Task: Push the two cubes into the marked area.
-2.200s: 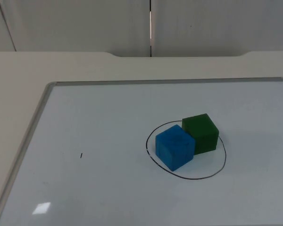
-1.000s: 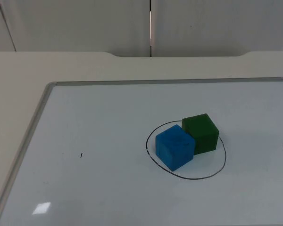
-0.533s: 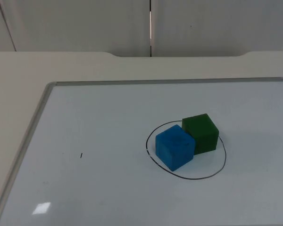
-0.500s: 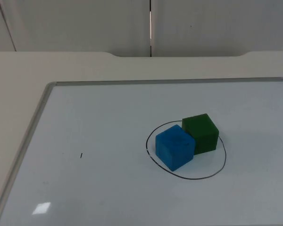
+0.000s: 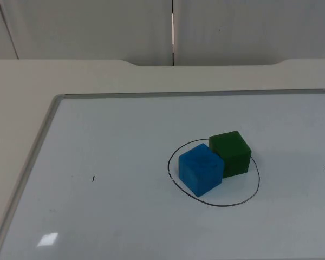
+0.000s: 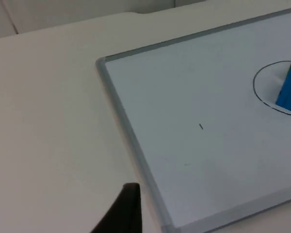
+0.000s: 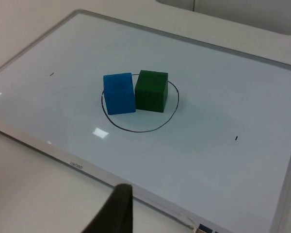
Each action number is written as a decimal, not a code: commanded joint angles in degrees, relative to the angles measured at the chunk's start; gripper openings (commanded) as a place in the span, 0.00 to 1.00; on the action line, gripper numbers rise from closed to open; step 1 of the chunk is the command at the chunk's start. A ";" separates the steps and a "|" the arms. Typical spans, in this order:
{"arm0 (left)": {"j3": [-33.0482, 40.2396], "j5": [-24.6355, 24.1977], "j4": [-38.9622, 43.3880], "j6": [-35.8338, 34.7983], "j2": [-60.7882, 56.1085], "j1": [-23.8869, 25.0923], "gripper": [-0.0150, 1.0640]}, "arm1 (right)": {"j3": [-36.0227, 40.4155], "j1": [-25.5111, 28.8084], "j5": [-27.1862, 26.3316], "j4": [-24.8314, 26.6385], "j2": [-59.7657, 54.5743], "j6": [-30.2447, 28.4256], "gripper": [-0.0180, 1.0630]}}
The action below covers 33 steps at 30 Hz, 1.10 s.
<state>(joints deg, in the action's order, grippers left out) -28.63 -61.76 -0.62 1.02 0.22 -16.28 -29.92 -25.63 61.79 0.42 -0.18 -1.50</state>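
Blue cube (image 5: 200, 168) & green cube (image 5: 231, 153) touch side by side inside drawn circle (image 5: 213, 201), blue nr its left line. Whiteboard (image 5: 124, 135) framed by grey edge (image 5: 35, 157); wide bare board all round. Left gripper fingertip (image 6: 123, 211) and right gripper fingertip (image 7: 115, 209) sit off board edge; grip state can't tell.

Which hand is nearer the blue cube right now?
Right, probably. The right hand sits just off the whiteboard edge, with the blue cube straight ahead. The left hand sits beside its side frame near a corner, farther off.
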 commanded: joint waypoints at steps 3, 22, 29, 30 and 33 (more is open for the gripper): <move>0.22 0.11 0.30 -0.50 -0.22 6.75 0.99 | 0.40 -0.28 0.04 0.18 0.18 0.16 0.99; 0.22 0.11 0.30 -0.50 -0.22 19.01 0.99 | 0.40 -0.28 0.04 0.18 0.18 0.16 0.99; 0.22 0.11 0.30 -0.50 -0.22 19.01 0.99 | 0.40 -0.17 0.04 0.18 0.18 0.16 0.99; 0.22 0.11 0.30 -0.50 -0.22 19.01 0.99 | 0.40 -0.17 0.04 0.18 0.18 0.16 0.99; 0.22 0.11 0.30 -0.50 -0.22 19.01 0.99 | 0.40 -0.09 0.04 0.18 0.18 0.43 0.99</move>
<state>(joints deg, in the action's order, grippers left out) -28.63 -61.76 -0.62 1.02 0.22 2.50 -29.92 -25.63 61.79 0.42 -0.18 -1.15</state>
